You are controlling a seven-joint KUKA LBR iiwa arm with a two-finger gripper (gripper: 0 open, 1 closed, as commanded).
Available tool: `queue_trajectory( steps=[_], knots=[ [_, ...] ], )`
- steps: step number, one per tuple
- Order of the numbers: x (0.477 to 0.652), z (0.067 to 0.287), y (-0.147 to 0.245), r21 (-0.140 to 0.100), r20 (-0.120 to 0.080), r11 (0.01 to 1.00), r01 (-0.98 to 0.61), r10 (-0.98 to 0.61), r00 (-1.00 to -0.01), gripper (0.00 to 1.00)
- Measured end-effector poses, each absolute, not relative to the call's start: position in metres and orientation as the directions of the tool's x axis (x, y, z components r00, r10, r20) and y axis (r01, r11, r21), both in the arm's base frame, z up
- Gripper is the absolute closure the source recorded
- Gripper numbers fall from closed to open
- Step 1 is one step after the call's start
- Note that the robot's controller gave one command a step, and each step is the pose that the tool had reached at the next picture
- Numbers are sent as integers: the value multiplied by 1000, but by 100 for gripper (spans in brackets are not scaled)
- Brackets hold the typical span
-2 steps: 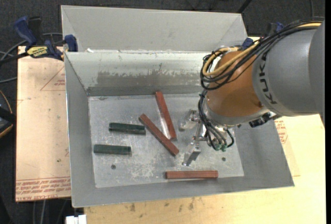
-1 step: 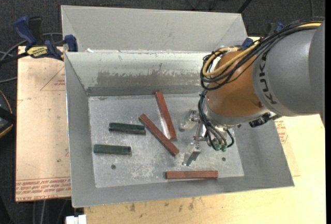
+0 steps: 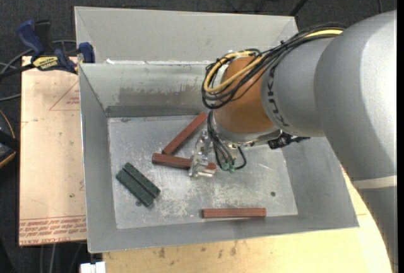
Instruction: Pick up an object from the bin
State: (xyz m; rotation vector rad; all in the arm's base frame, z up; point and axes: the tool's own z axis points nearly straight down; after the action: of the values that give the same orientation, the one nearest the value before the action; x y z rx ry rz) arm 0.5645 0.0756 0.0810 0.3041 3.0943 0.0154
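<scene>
Where the arm [image 3: 341, 89] reaches down into the bin [image 3: 95, 158], the jaws are seen at the right end of a flat brown bar [image 3: 172, 161]. Whether that bar is touched cannot be told. Whether the jaws are open or closed, and whether anything is held between them, cannot be told either. A second brown bar [image 3: 186, 134] is laid aslant just above the flat brown bar, its lower end near that bar's left end. A third brown bar [image 3: 233, 213] is found well below and to the right of it. A pair of dark green blocks [image 3: 137, 185], set side by side, is placed below and to its left.
</scene>
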Motion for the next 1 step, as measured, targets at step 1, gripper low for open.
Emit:
queue_trajectory(
  steps=[1],
  knots=[
    [564, 81, 76, 13, -31, 981, 195, 195, -980, 100]
  ],
)
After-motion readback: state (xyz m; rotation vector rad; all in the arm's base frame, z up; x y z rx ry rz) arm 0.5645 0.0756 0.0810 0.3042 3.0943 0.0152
